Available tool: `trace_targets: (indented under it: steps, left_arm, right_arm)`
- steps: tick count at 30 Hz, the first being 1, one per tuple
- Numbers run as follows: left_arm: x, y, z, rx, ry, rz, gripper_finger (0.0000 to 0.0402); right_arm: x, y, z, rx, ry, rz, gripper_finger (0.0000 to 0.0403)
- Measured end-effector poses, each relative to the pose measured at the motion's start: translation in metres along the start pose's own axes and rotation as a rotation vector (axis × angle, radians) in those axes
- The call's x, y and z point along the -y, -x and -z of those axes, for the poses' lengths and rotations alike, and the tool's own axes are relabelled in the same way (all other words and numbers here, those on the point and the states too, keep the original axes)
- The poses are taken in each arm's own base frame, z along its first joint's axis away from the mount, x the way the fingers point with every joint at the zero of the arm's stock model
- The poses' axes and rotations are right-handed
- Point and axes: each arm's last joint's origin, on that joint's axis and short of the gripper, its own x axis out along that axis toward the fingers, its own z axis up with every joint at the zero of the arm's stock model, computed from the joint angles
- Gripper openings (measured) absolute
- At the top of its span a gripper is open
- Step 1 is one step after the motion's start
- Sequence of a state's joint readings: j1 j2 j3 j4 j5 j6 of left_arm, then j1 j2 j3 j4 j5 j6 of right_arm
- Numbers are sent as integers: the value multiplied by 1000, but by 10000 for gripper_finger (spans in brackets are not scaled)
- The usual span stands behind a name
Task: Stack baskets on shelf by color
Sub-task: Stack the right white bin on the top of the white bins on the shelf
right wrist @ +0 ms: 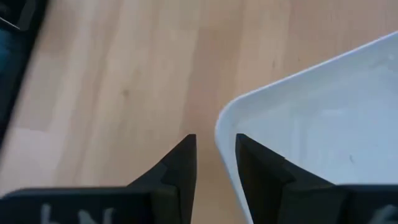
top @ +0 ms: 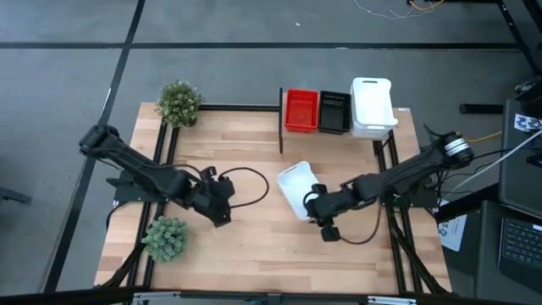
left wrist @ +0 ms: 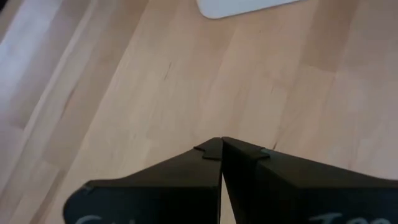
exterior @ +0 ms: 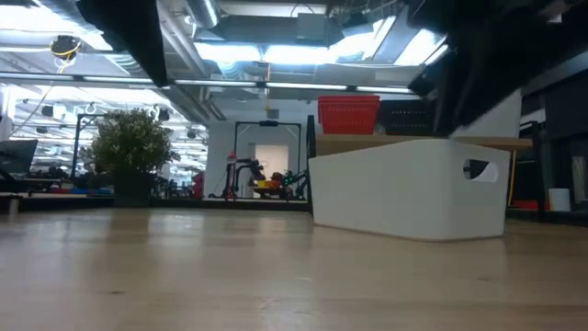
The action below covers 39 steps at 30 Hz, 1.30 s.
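My right gripper (top: pixel 312 202) sat low over the middle of the wooden tabletop (top: pixel 246 246), right at the near corner of a loose white basket (top: pixel 295 188). In my right wrist view the two dark fingers (right wrist: pixel 180 168) stood a little apart, one outside the basket's rounded rim and one just inside it; whether they actually pinched the wall, I could not tell. That basket was smooth-walled, plain white, shallow and rectangular with rounded corners, and from table height it showed a small dark cut-out handle in its end wall. It rested flat on the wood, turned at an angle to the table edges. Up on the shelf (top: pixel 398 114) at the far side sat a red mesh basket (top: pixel 301 110), a black mesh basket (top: pixel 334 112) touching it, and beside that a stack of white baskets (top: pixel 372 106). My left gripper (top: pixel 222 203) waited over bare wood to the left of the loose basket, fingertips pressed together, holding nothing. Two small potted plants (top: pixel 179 102) stood along the left edge.
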<state>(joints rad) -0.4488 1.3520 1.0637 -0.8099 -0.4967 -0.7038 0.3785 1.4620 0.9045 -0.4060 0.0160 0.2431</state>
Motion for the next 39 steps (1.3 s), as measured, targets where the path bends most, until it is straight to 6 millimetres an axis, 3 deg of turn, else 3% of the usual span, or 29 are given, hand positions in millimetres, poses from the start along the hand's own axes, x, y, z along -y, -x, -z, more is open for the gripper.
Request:
trace_targets:
  steps: [12,17,19,26,32,39]
  left_arm:
    - [-7,5,2,-12,-19,-32,0]
    - [-13,5,8,-82,-65,-84,0]
    - [-16,3,14,-113,-87,-108,0]
    - [-33,-17,57,-101,-81,-50,0]
    - [-54,-46,90,170,-144,129,0]
    - [-93,-68,120,372,-73,236,0]
  right_arm:
    - [3,-55,11,-152,-12,69,104]
    - [2,-60,11,-132,-101,110,17]
    - [-1,-56,9,-130,-131,110,9]
    - [-28,-13,-14,-124,-194,109,2]
    - [-49,58,-44,-21,-167,260,2]
    - [-44,136,-70,85,-99,481,1]
